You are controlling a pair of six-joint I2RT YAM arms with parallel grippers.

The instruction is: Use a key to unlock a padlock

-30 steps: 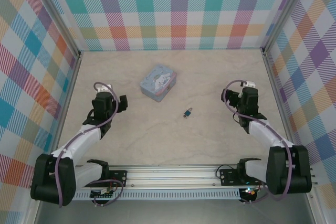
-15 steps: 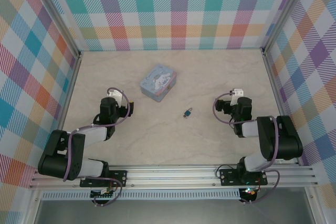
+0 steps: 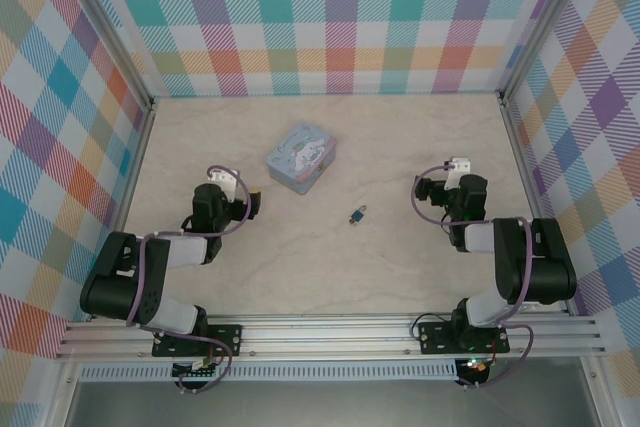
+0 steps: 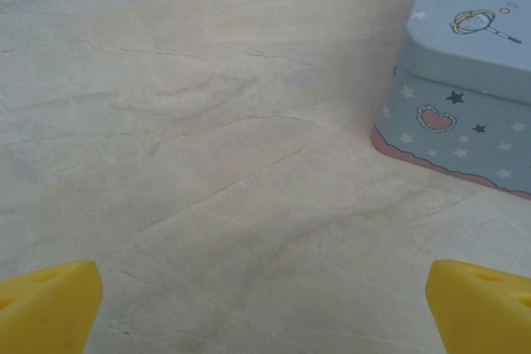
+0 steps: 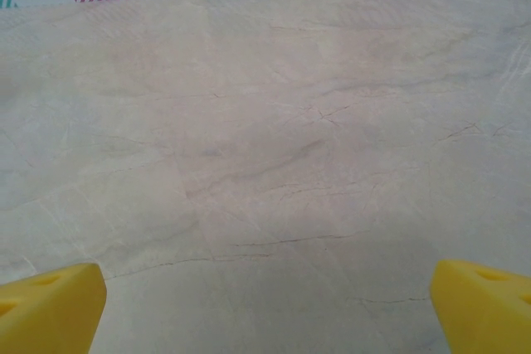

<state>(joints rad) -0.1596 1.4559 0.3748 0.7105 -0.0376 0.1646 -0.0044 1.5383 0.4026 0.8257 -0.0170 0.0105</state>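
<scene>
Leftmost, the left tool (image 3: 250,204) sits low over the desk (image 3: 400,147), jaws spread wide and empty, with the pale blue cartoon tin (image 3: 301,157) just ahead. Right of the tin, well apart from both tools, the tiny padlock (image 3: 357,214) lies mid-desk. The right tool (image 3: 424,190) also gapes empty.

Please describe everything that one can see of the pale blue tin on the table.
The tin is a pale blue rectangular box with rounded corners, seemingly metal. Its lid is shut and printed with a cartoon, lettering and a lollipop; the side wall shows stars and a heart above a pink bottom rim. It lies flat on the marbled table, turned at an angle, left of the middle. Only the table touches it.
</scene>
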